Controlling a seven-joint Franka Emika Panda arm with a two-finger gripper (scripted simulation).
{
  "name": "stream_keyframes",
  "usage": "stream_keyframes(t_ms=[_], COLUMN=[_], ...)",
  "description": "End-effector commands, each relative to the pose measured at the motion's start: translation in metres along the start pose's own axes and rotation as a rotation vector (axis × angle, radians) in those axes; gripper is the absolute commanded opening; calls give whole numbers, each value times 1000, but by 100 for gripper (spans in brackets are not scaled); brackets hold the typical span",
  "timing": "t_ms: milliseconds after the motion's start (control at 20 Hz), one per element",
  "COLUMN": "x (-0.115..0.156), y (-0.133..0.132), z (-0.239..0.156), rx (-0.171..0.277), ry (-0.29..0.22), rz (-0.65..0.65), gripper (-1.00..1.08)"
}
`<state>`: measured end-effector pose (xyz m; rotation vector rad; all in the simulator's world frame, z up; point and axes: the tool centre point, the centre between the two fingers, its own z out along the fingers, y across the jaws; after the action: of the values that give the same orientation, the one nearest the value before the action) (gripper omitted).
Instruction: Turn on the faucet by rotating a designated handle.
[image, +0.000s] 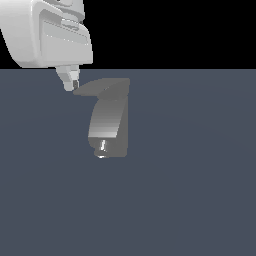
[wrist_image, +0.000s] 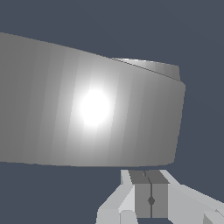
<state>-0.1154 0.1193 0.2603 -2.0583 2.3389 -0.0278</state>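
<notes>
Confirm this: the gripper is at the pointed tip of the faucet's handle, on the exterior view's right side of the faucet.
Wrong side. In the exterior view the gripper is at the pointed tip of the handle, but that tip points toward the exterior view's left of the faucet, not its right. The rest holds.

small grey metallic faucet with blocky curved body: 1 | thin flat grey tapering lever handle: 1 | shiny nozzle tip: 1 | white robot gripper: 1 | flat dark blue-grey floor surface: 1
</notes>
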Motion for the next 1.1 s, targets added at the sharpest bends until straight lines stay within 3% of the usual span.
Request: stream_keyframes(t_ms=[0, 900, 1050], x=[16, 109, 96], y=[0, 11, 1], z=[2, 10, -1], rx=[-6, -30, 1], ry=[2, 8, 6], rz=[11, 15, -8], gripper=[-100, -100, -100])
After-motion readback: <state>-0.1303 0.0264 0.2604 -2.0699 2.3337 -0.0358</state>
